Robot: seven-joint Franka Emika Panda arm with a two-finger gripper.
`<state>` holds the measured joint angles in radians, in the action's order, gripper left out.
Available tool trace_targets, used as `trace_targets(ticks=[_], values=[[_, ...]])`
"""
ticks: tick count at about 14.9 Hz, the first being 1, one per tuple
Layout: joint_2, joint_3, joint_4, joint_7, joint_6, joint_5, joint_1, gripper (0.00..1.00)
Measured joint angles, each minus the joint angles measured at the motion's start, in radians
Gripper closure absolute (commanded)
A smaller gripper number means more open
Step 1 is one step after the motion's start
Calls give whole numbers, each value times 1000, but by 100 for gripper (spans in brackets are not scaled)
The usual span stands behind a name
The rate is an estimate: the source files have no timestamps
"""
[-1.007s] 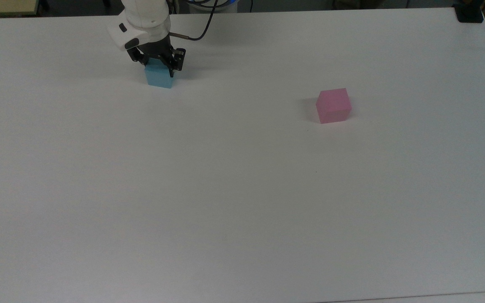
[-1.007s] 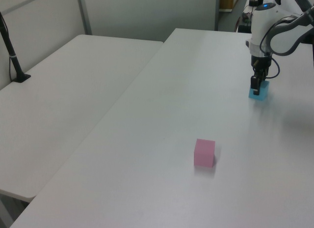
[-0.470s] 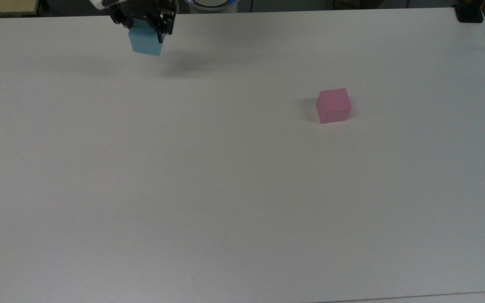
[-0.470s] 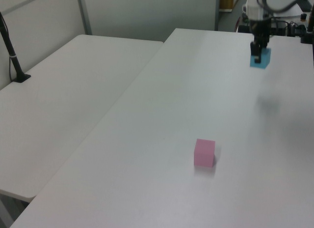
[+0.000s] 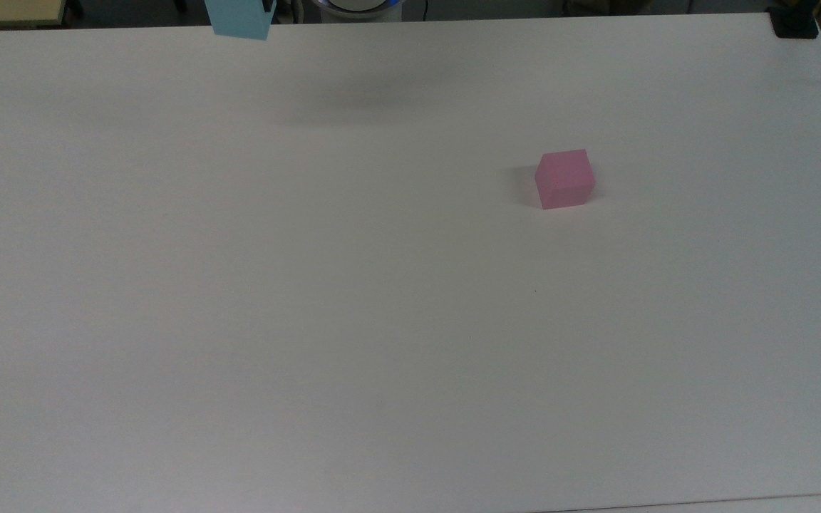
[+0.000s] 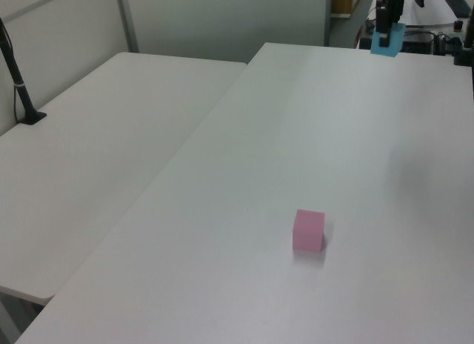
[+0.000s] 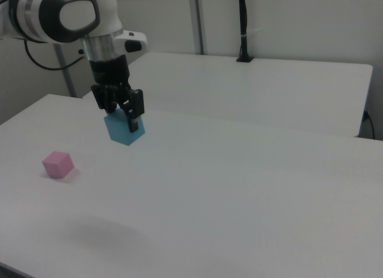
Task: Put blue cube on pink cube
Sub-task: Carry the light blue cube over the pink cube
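- The blue cube (image 7: 125, 129) is seen clamped between the fingers of the gripper (image 7: 121, 113), well above the white table (image 7: 239, 188) in the right view's upper left.
- In the top view, the blue cube (image 5: 240, 19) is cut off by the frame's upper edge, left of centre, just past the table's far edge.
- In the left view, the blue cube (image 6: 387, 42) is found at the upper right, hanging from the gripper (image 6: 384, 27) over the far end of the table (image 6: 244, 210).
- The pink cube (image 5: 564, 178) is set flat on the table (image 5: 311, 320) in the top view's right half, well apart from the blue cube.
- In the right view, the pink cube (image 7: 58, 164) is placed at the left, near the table's left edge, lower in the frame than the held cube.
- In the left view, the pink cube (image 6: 309, 230) is seen low and centre, with bare white surface on all sides.
- A soft shadow (image 5: 368, 100) is cast on the table in the top view's upper middle, between the two cubes.
- Wide bare tabletop is left between the cubes, and the table's edges are kept well away from the pink cube in the top view.
- A second table (image 6: 96, 136) is seen butted against the first in the left view's left half.
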<state>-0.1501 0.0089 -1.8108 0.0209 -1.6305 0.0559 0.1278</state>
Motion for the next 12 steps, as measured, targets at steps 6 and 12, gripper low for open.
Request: trace_targets(ticks=[6,12], values=[[113,18,114,-149,-58,-35,-291,91],[414,19,363,-200,-58,-36,-507,91]])
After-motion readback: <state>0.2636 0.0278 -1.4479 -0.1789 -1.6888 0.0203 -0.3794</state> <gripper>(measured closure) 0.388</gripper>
